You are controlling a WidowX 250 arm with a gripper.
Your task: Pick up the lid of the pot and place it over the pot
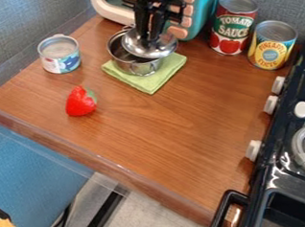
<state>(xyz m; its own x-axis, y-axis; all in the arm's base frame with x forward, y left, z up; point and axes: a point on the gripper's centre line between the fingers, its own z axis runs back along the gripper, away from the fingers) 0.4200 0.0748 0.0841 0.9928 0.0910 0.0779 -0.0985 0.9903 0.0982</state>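
Observation:
The black gripper point(149, 34) points down at the top centre of the view, shut on the knob of the silver lid point(140, 48). That lid lies over the right and upper part of the silver pot point(127, 63), slightly tilted, with the left part of the pot's opening uncovered. Whether the lid touches the pot's rim I cannot tell. Beneath the pot is a folded green cloth point(152, 85) on the wooden counter.
A small can point(60, 55) stands left of the pot, and a strawberry point(81, 102) lies nearer the front. Behind are a teal toy appliance point(200, 17), a tomato sauce can point(231, 26) and a pineapple can point(271, 46). The black stove point(267, 181) borders the right side.

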